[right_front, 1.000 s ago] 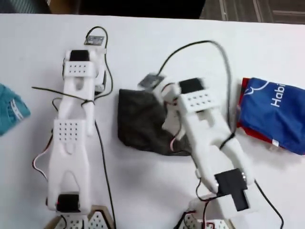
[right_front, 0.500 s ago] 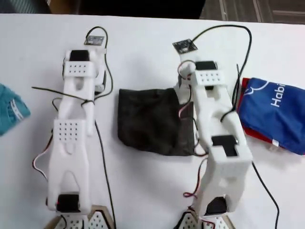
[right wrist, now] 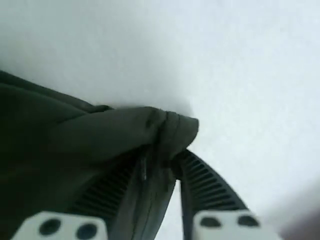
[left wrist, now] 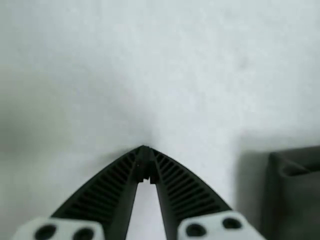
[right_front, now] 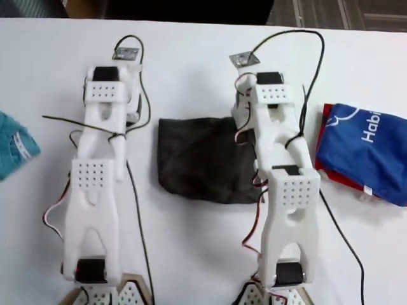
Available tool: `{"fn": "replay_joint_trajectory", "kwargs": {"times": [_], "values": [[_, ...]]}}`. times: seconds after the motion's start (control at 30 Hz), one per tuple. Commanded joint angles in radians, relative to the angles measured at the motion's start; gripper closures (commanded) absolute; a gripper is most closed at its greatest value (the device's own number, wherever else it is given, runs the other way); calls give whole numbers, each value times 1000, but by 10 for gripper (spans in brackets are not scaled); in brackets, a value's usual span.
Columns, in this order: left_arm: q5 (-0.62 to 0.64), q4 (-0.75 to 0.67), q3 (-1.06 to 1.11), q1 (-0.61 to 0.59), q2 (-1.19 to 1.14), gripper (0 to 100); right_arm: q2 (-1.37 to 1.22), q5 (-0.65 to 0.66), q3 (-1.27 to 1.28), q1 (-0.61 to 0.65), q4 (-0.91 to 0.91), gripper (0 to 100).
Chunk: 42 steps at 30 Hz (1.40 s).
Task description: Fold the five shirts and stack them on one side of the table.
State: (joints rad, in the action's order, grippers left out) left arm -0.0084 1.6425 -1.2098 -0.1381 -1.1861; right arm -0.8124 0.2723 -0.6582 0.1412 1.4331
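A dark grey shirt (right_front: 203, 162) lies folded at the middle of the white table (right_front: 191, 57), between the two arms. My right gripper (right wrist: 167, 165) is shut on a bunched corner of this shirt (right wrist: 75, 135) just above the table, at the shirt's far right corner (right_front: 243, 121). My left gripper (left wrist: 144, 165) is shut on nothing and points down at bare table left of the dark shirt (left wrist: 295, 190). A blue shirt (right_front: 365, 149) lies folded on a red one (right_front: 337, 175) at the right edge. A teal shirt (right_front: 16, 149) sits at the left edge.
Cables loop from both arms over the far half of the table (right_front: 292, 38). The table's far edge (right_front: 203, 22) runs along the top of the high view. Bare surface lies beyond the arms and in front of the dark shirt.
The right arm straightened and swung to the dark shirt's far right corner and gripped it, and the shirt lies much as before. The left arm has not moved.
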Motion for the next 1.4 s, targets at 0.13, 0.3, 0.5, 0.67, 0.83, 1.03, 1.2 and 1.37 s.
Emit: {"fn": "replay_joint_trajectory", "kwargs": {"times": [0.13,0.3,0.5,0.67,0.83,1.03,1.2,1.37], "values": [[6,-37,-2,-35,0,975,12,-8,-195,-10,96,978],[6,-41,-1,-35,0,975,5,-5,-384,-8,182,978],[6,-41,-1,-35,0,975,1,89,-454,13,182,978],[6,-41,-1,-35,0,975,-53,183,-453,24,116,978],[6,-41,-1,-35,0,975,-107,221,-453,24,53,978],[6,-41,-1,-35,0,975,-117,238,-453,16,13,978],[6,-41,-1,-35,0,975,-104,236,-457,1,36,941],[6,-17,-10,-34,6,975,-12,230,-574,-4,203,777]]}}
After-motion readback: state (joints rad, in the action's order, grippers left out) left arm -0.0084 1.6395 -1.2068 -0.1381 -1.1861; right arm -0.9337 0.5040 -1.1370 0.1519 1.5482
